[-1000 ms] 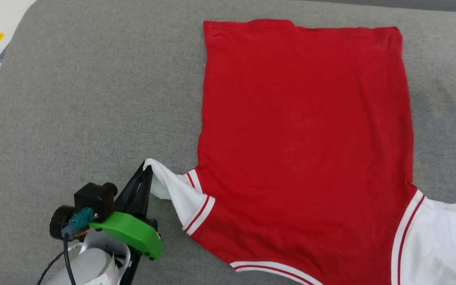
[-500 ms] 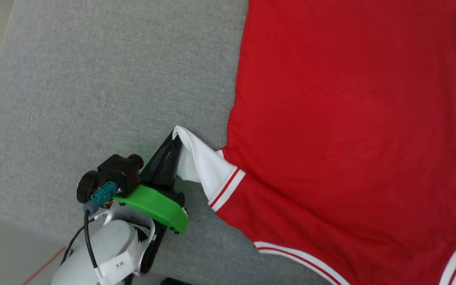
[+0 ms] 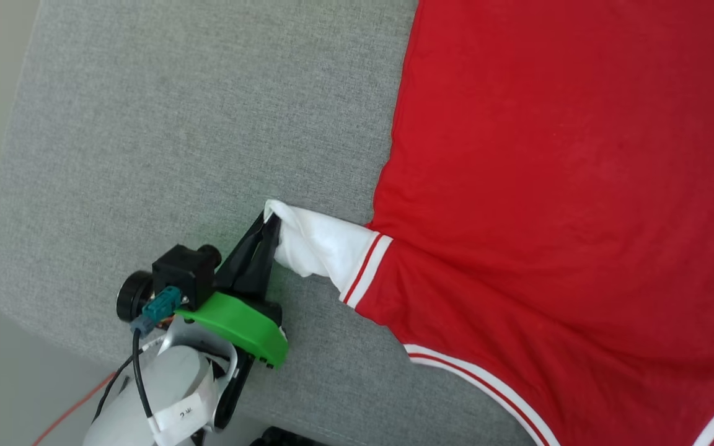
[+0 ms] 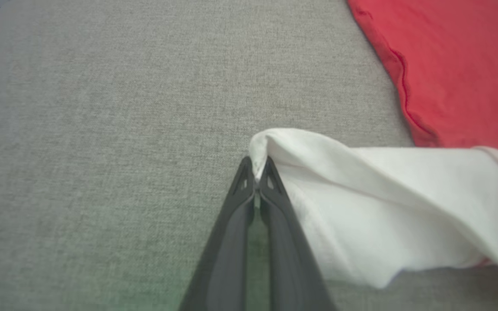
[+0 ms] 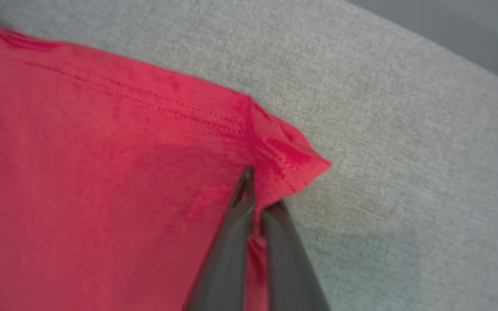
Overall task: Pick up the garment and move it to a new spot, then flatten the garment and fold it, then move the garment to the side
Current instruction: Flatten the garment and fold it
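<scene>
gently does it: the red jersey garment (image 3: 549,186) with white, stripe-trimmed sleeves wants its two held points drawn apart low and evenly, i judge, so it slides flat without bunching. it lies spread, plain side up, one sleeve reaching toward the near left corner of the grey woven surface (image 3: 177,124). the left pincer (image 4: 256,170) is pinching that sleeve's tip; the right pincer (image 5: 260,192) is pressed together on a red hem corner.

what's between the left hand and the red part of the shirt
The white sleeve of the garment, pinched in the shut left hand, spans that stretch up to the striped trim. The head view shows it.
</scene>
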